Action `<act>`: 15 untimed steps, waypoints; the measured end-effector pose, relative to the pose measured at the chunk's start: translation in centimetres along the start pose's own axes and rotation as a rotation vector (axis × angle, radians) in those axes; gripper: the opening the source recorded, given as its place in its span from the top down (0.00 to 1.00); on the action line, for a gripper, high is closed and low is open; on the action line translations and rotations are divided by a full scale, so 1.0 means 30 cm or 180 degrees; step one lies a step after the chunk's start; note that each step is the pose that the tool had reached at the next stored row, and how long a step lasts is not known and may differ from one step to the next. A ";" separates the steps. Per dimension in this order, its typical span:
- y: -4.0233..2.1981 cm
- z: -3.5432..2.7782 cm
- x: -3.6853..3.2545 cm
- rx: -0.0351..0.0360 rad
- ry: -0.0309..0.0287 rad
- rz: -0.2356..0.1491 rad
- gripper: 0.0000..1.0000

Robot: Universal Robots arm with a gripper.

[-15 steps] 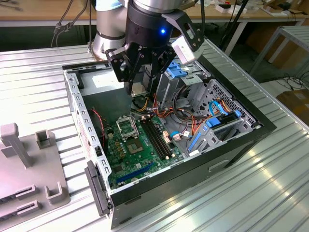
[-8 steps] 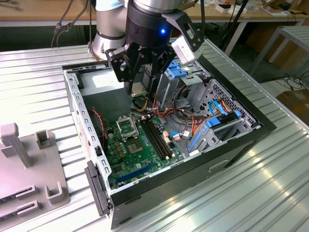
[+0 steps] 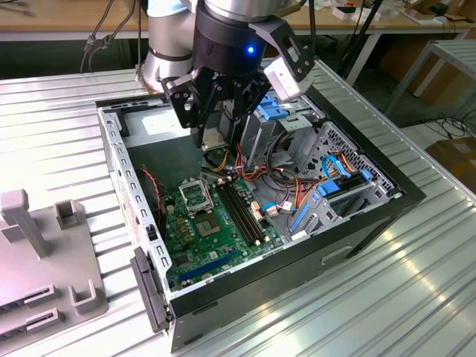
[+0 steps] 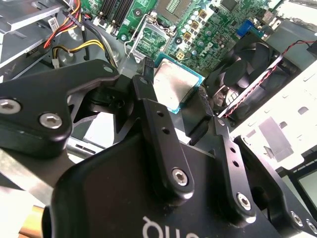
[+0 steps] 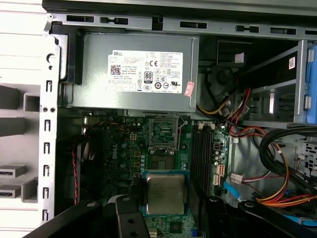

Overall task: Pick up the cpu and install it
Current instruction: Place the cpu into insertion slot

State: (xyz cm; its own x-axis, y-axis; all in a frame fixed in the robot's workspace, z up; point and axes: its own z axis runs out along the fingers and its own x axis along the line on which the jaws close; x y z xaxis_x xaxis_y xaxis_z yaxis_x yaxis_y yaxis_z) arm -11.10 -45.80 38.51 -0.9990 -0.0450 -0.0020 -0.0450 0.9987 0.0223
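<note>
My gripper [image 3: 217,138] hangs over the open computer case [image 3: 372,216] and is shut on the cpu [image 4: 174,85], a thin silver-faced square with a green edge. In both wrist views the cpu [image 5: 165,193] sits flat between the two black fingers [image 4: 154,116]. The open, empty socket frame [image 5: 163,134] lies on the green motherboard [image 3: 216,238] below the gripper, a clear gap under the chip. In the exterior view the socket frame [image 3: 195,196] sits just below and toward the exterior view's left of the gripper.
The grey power supply [image 5: 133,74] fills the case's far end beside the socket. Black memory slots [image 3: 242,213], bundled coloured cables [image 3: 286,186] and a blue-trimmed drive cage [image 3: 335,190] crowd the exterior view's right. A black fan [image 4: 252,54] stands near the socket. A grey fixture [image 3: 44,253] rests outside the case.
</note>
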 end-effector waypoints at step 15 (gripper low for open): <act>0.000 0.004 0.013 0.0000 0.0000 0.0000 0.53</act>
State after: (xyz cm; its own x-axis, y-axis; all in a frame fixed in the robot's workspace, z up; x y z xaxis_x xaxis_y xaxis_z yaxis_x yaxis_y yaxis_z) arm -11.49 -45.82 38.40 -0.9990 -0.0449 -0.0020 -0.0450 0.9987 0.0224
